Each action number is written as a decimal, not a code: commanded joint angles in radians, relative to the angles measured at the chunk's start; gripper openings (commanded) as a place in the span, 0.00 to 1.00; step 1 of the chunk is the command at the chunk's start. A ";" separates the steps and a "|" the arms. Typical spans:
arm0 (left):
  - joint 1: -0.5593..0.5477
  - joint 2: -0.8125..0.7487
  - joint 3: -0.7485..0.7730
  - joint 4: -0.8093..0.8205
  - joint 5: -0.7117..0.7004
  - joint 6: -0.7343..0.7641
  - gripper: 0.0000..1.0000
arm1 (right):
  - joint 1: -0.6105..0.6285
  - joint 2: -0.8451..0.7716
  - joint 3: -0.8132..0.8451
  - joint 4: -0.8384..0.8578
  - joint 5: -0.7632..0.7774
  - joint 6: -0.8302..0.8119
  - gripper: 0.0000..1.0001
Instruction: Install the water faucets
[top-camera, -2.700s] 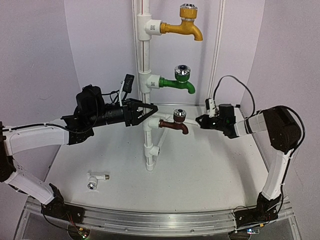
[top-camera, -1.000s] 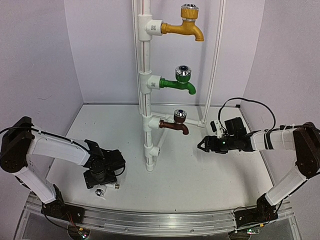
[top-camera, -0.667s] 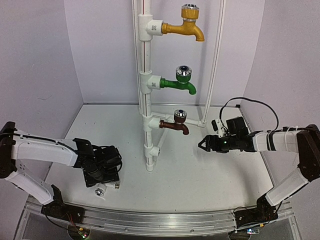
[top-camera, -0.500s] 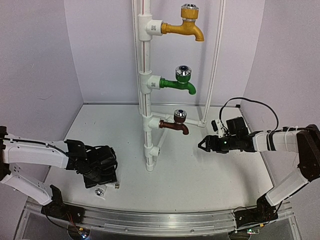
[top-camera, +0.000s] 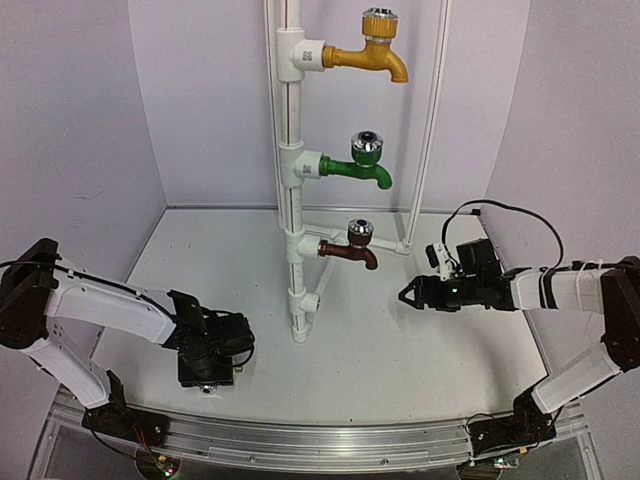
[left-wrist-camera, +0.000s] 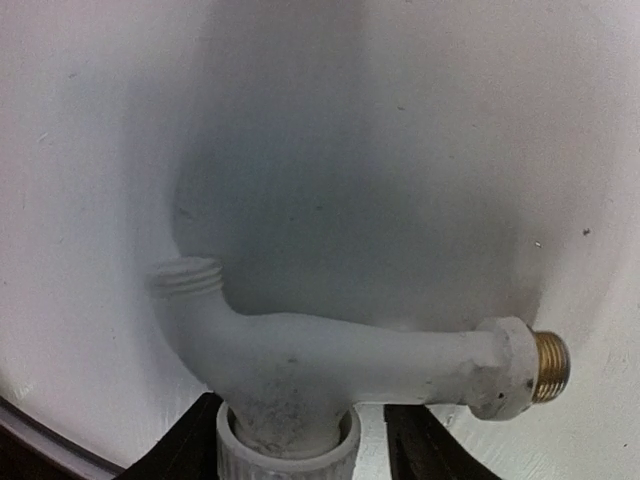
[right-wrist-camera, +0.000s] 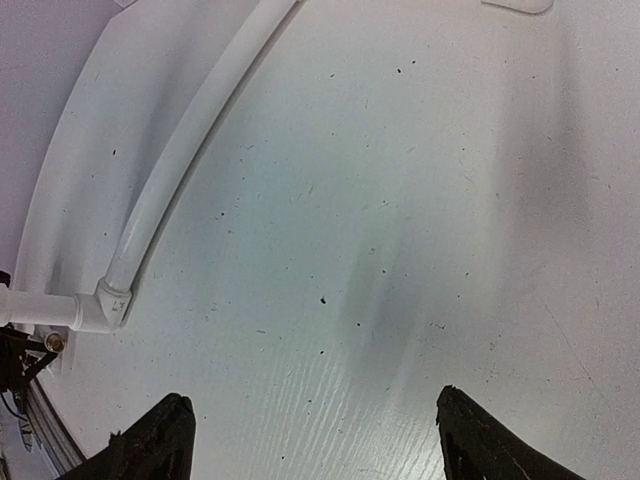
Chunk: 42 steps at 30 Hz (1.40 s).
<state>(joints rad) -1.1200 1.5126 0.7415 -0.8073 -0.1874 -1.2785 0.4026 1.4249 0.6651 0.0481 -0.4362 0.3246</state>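
Note:
The white faucet (left-wrist-camera: 330, 355) lies on the table, its threaded brass end to the right in the left wrist view. My left gripper (left-wrist-camera: 300, 440) is closed in round its ribbed knob: the left finger (left-wrist-camera: 185, 445) touches it and the right finger (left-wrist-camera: 425, 450) sits close beside it. In the top view the left gripper (top-camera: 207, 372) points down near the front left and covers the faucet. The yellow faucet (top-camera: 368, 55), green faucet (top-camera: 360, 165) and brown faucet (top-camera: 350, 250) sit screwed into the upright pipe (top-camera: 288, 200). My right gripper (top-camera: 408, 295) hovers open and empty.
A bare T-fitting (top-camera: 305, 298) sits low on the pipe, below the brown faucet. A thin slanted brace pipe (right-wrist-camera: 170, 180) runs from the stand towards the back right. Curved white walls close in the table at the back and sides.
My left arm has swung from the pipe down to the front left of the table, and its jaws have narrowed round the white faucet's knob. The right arm has drawn back slightly to the right.

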 joint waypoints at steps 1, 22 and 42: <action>-0.017 0.042 0.042 -0.003 -0.018 0.026 0.50 | 0.004 -0.045 -0.014 0.008 -0.001 0.011 0.84; -0.047 -0.345 0.003 0.952 0.735 0.463 0.00 | 0.038 -0.367 -0.107 -0.105 -0.186 -0.017 0.84; -0.049 -0.013 0.313 1.523 1.192 0.463 0.00 | 0.433 -0.532 -0.072 0.413 -0.520 0.127 0.90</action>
<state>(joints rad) -1.1664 1.4820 0.9583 0.6103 0.9241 -0.8349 0.7296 0.8416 0.5446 0.3046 -0.9551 0.4383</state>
